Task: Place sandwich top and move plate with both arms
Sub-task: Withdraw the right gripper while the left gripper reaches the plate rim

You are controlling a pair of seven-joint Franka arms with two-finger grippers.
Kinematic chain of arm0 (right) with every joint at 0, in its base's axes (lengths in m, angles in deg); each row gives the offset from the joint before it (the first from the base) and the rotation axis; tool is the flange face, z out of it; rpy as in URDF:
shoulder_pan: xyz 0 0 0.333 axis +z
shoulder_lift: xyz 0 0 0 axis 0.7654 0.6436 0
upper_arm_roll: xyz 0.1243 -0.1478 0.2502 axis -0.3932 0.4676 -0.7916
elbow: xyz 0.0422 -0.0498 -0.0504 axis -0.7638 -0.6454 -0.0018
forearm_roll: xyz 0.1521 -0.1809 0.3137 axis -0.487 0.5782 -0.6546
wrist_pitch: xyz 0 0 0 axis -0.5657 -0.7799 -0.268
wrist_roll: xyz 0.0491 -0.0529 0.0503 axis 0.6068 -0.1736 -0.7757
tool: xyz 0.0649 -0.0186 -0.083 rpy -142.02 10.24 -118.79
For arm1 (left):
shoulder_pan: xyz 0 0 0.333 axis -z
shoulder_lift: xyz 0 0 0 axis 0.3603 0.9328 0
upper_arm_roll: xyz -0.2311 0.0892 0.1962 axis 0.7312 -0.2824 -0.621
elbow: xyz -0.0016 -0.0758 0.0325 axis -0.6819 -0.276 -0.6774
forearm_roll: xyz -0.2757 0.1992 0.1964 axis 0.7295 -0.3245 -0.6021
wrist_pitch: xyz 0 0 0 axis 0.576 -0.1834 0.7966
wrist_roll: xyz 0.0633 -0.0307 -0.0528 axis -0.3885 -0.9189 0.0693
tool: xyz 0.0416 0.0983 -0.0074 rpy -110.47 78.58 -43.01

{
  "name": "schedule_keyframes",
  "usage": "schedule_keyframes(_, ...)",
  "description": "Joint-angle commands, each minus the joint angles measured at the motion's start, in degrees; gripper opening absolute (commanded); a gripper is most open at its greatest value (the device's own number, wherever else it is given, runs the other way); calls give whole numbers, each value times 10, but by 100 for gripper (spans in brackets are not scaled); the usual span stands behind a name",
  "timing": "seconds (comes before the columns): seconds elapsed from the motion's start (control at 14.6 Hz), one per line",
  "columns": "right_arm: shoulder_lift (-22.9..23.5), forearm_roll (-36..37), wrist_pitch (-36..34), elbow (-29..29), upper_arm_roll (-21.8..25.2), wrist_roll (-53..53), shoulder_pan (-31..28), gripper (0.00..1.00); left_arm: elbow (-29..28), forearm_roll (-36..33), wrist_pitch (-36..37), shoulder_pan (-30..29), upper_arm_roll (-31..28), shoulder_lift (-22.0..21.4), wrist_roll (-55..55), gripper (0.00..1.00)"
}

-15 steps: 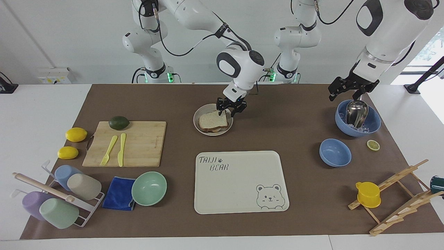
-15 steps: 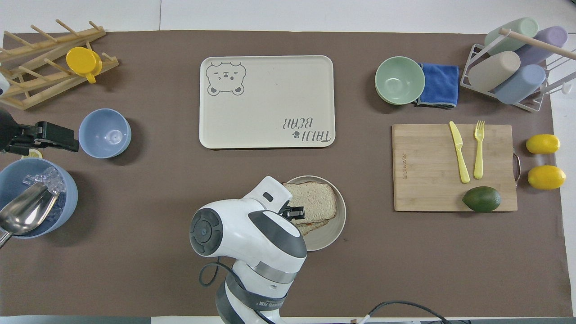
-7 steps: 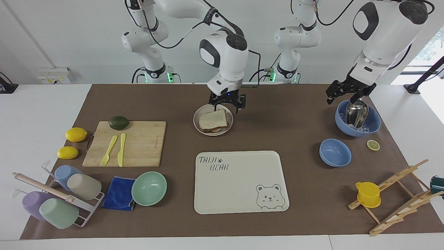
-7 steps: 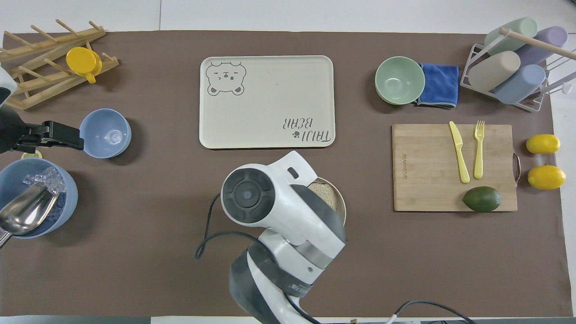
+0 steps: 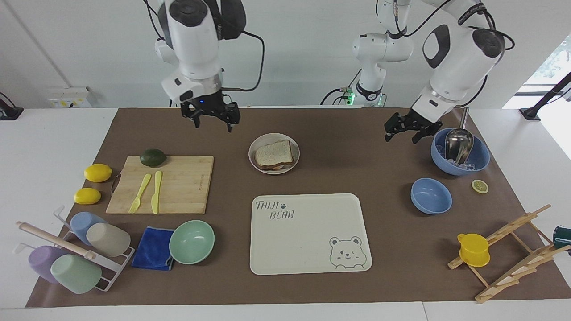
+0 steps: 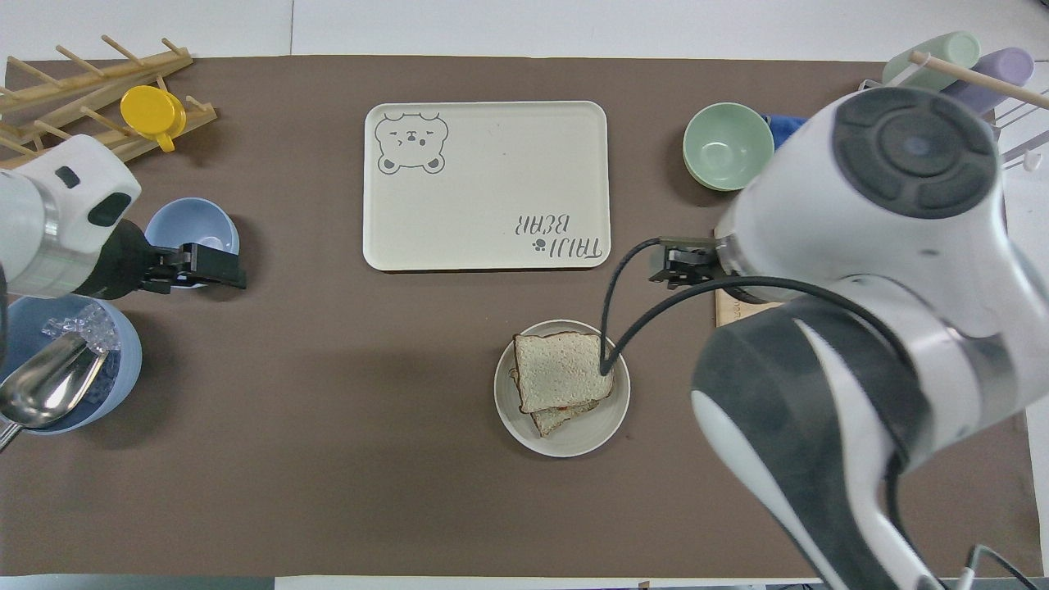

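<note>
The sandwich top (image 5: 274, 153) lies flat on the sandwich in the round cream plate (image 5: 252, 151), in the middle of the mat on the robots' side of the tray. In the overhead view the slice (image 6: 560, 371) covers most of the bread under it on the plate (image 6: 574, 438). My right gripper (image 5: 213, 122) hangs open and empty in the air, off the plate toward the right arm's end; from overhead it (image 6: 660, 266) shows by the cutting board's corner. My left gripper (image 5: 401, 137) is open and empty, raised beside the ice bowl; from overhead it (image 6: 233, 274) shows by the small blue bowl.
The bear-printed tray (image 5: 308, 232) lies farther from the robots than the plate. A cutting board (image 5: 178, 187) with fork, knife and avocado, two lemons, a mint bowl (image 5: 192, 241) and a cup rack fill the right arm's end. An ice bowl with scoop (image 5: 459, 151), a blue bowl (image 5: 431, 195) and a wooden rack fill the left arm's end.
My right gripper opened, left the slice on the sandwich, rose and swung away toward the right arm's end. My left gripper moved from over the ice bowl toward the table's middle.
</note>
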Motion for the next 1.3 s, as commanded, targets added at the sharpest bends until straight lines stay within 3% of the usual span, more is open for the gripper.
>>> schedule_keyframes(0.0,-13,-21,-50,19,-5,-56,-48,100,-72,4,-82,84,-7,-17,65,100)
schedule_keyframes(0.14,-11,-18,-53,23,-2,-99,-82,100,-90,6,-123,120,-6,2,81,100)
schedule_keyframes(0.34,-11,-20,-62,32,-1,-159,-121,100,-99,68,-145,143,-6,36,80,100)
schedule_keyframes(0.48,-16,-11,-77,33,14,-163,-98,100,-127,69,-206,191,-7,44,82,100)
schedule_keyframes(0.62,-19,-20,-75,26,63,-168,-65,100,-178,68,-284,220,-6,45,82,100)
schedule_keyframes(0.96,8,-10,-71,49,85,-214,-66,100,-182,74,-312,268,-6,81,141,99)
schedule_keyframes(1.1,8,-11,-74,49,86,-215,-66,100,-182,77,-319,283,-6,84,165,95)
schedule_keyframes(1.23,9,-17,-72,49,86,-214,-68,100,-182,78,-321,293,-6,93,177,84)
